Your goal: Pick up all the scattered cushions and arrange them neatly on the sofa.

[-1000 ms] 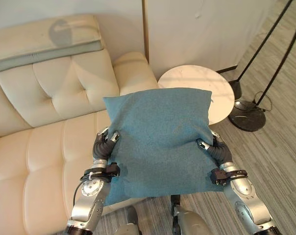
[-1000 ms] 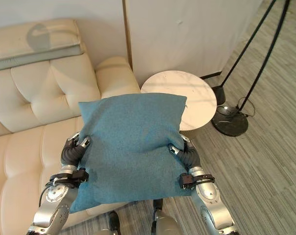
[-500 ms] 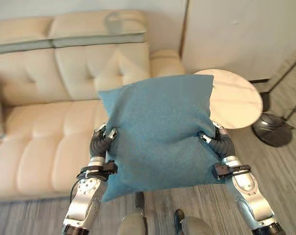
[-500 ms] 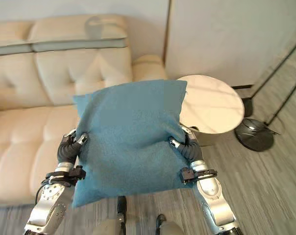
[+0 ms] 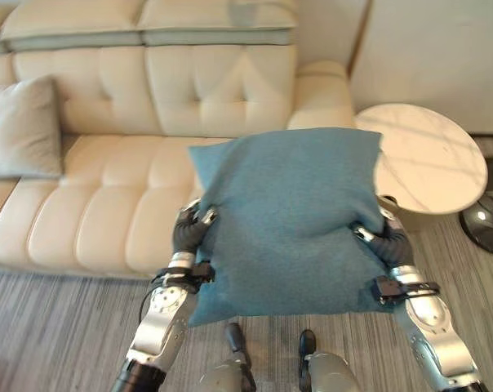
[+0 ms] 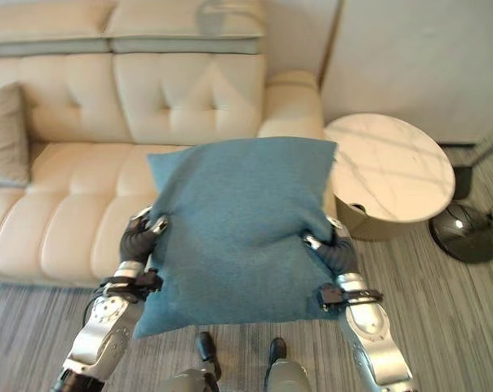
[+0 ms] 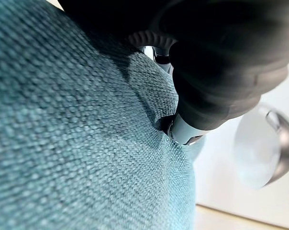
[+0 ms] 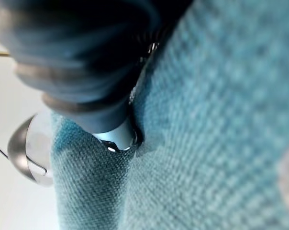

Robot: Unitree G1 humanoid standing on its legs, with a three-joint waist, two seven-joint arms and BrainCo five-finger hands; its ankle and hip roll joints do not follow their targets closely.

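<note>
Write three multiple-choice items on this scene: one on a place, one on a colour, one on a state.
1. Where does the grey cushion lie?
A. on the sofa's left end
B. on the round table
C. on the floor

2. What colour is the cushion the robot holds?
A. red
B. teal
C. yellow

3. How is the teal cushion held?
A. by the left hand alone
B. resting flat on the sofa seat
C. between both hands, off the sofa

Answers:
1 A: it leans against the sofa backrest at the left.
2 B: its cloth is blue-green.
3 C: the left hand and the right hand pinch its two side edges.
</note>
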